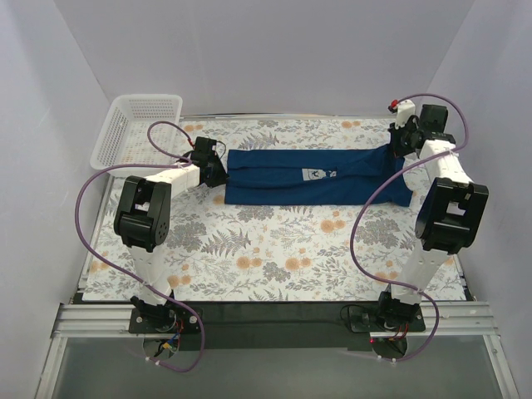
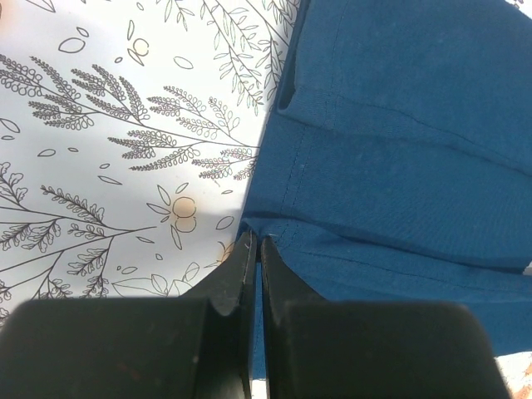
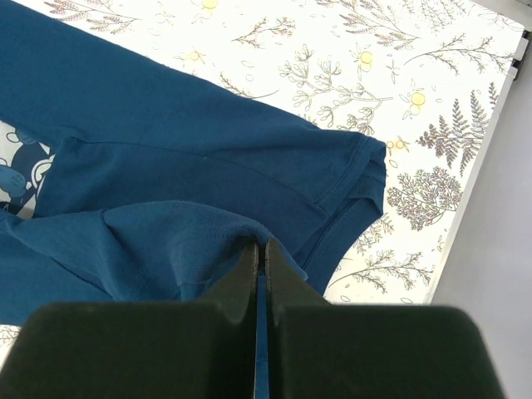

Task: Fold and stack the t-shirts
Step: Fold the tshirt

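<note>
A navy blue t-shirt (image 1: 316, 176) lies folded lengthwise across the far part of the table, its pale print (image 1: 317, 174) showing at the middle. My left gripper (image 1: 218, 169) is shut on the shirt's left end; in the left wrist view its jaws pinch the hemmed edge (image 2: 274, 229). My right gripper (image 1: 398, 146) is shut on the shirt's right end; in the right wrist view a fold of cloth (image 3: 191, 241) rises between the jaws, with a sleeve (image 3: 349, 179) lying flat beyond.
A white mesh basket (image 1: 137, 126) stands at the far left corner, beside the left gripper. The floral tablecloth (image 1: 274, 249) covers the table. White walls close in both sides. The table's right edge (image 3: 490, 133) lies near the sleeve.
</note>
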